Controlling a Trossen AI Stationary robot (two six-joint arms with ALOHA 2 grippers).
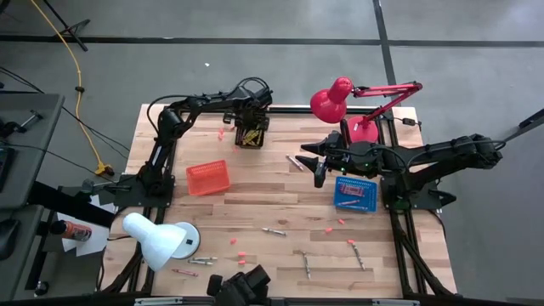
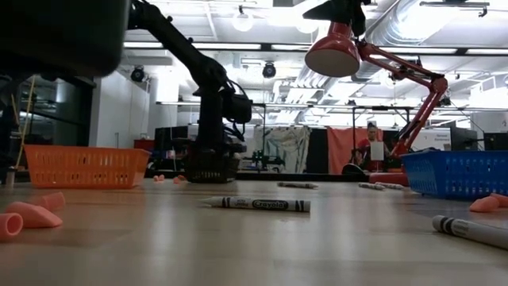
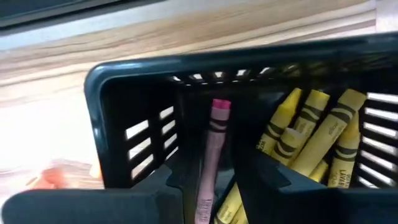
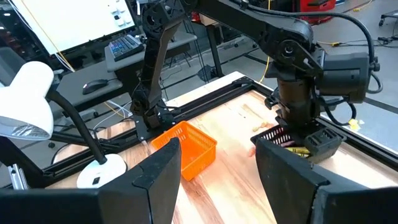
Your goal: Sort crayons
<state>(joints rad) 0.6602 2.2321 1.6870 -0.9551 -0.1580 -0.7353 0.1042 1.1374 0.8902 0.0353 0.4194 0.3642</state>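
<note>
High view: left gripper (image 1: 249,127) over black basket (image 1: 251,138) at bench (image 1: 280,204) rear; right gripper (image 1: 316,161) hovering mid-bench, jaws open, empty.
Low view: loose crayon (image 2: 255,204) lying on bench.
Left wrist view: pink crayon (image 3: 210,158) between jaws, upright, inside basket beside yellow crayons (image 3: 317,134).

Light wood-plank counter (image 1: 280,208) stands on a grey floor (image 1: 255,51) crossed by dark seam lines, a yellow cable (image 1: 72,59) trailing across it. Red desk lamp (image 1: 336,100) at the far edge, white desk lamp (image 1: 157,242) at the near-left corner. Low view: open ceiling with ducts (image 2: 421,24) and round lights (image 2: 243,24); a person (image 2: 371,143) stands far back.
</note>
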